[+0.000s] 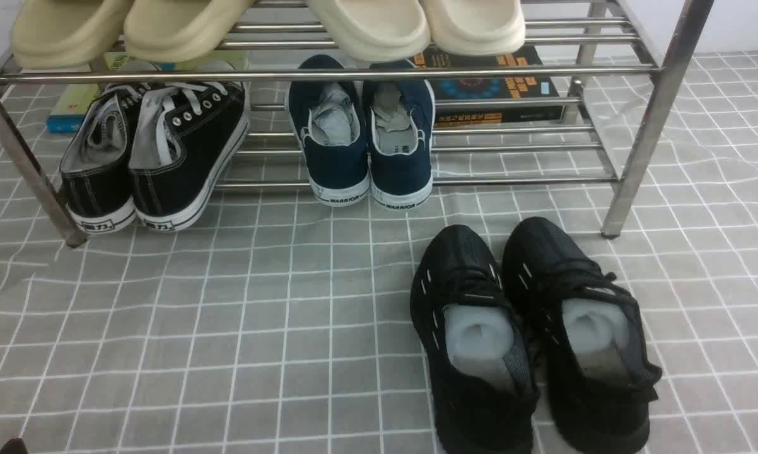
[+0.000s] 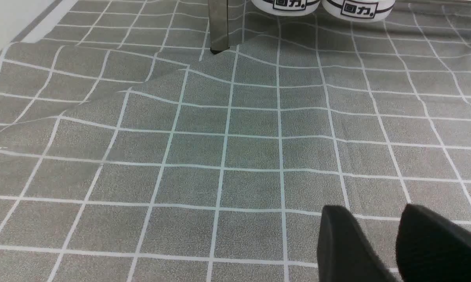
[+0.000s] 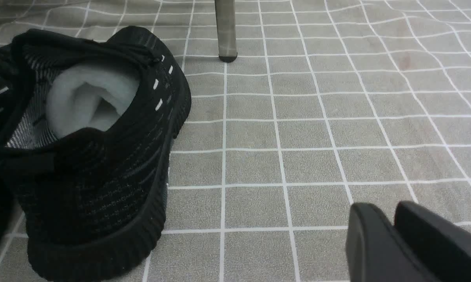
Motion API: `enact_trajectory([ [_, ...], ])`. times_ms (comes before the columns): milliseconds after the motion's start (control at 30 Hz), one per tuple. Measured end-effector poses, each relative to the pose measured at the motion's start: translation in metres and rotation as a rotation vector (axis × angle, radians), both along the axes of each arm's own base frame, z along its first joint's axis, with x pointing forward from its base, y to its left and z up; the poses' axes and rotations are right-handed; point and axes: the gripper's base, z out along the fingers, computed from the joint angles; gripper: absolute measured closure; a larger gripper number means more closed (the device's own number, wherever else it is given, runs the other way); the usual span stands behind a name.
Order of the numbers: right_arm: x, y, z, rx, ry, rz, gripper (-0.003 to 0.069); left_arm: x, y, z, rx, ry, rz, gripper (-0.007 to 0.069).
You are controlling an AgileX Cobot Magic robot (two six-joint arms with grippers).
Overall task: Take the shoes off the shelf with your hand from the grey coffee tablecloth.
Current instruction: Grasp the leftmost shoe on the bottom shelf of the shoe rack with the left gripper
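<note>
Sneakers (image 1: 155, 151) on lower tier of shelf (image 1: 354, 74), far left, heels toward me; tablecloth (image 1: 227, 315) under all. Left gripper (image 2: 374, 213) part-spread, empty, low over cloth. Right gripper (image 3: 384, 209) slightly open, empty. I'd widen my left, take one heel collar, draw out under upper rail.

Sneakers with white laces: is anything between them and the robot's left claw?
Nothing visible. Only bare cloth lies between the left gripper and the sneakers; the shelf leg stands off to one side, not in the path.
</note>
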Motion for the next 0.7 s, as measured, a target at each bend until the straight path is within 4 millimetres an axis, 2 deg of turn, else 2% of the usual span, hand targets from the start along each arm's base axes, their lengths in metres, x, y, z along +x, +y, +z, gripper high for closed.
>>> enact_trajectory([
  [200, 0.000, 0.000, 0.000, 0.000, 0.000, 0.000, 0.0546, 0.000, 0.000, 0.000, 0.005, 0.001, 0.001, 0.0385],
  [300, 0.000, 0.000, 0.000, 0.000, 0.000, 0.000, 0.0545, 0.000, -0.001, 0.000, -0.076, -0.006, 0.010, 0.0385],
  [333, 0.000, 0.000, 0.000, 0.000, 0.000, 0.000, 0.0544, 0.000, -0.002, 0.000, -0.153, -0.012, 0.018, 0.0385],
  [367, 0.000, 0.000, 0.000, 0.000, 0.000, 0.000, 0.0543, 0.000, -0.005, 0.001, -0.303, -0.017, 0.030, 0.0385],
  [400, 0.000, 0.000, 0.000, 0.000, 0.000, 0.000, 0.0543, 0.000, -0.006, 0.001, -0.341, -0.017, 0.037, 0.0385],
  [467, 0.000, 0.000, 0.000, 0.000, 0.000, 0.000, 0.0540, 0.000, -0.012, 0.002, -0.670, -0.012, 0.069, 0.0385],
  [567, 0.000, 0.000, 0.000, 0.000, 0.000, 0.000, 0.0536, 0.001, -0.016, 0.003, -0.966, -0.002, 0.106, 0.0385],
  [700, 0.000, 0.000, 0.000, 0.000, 0.000, 0.000, 0.0536, 0.001, -0.017, 0.007, -1.103, -0.028, 0.119, 0.0385],
])
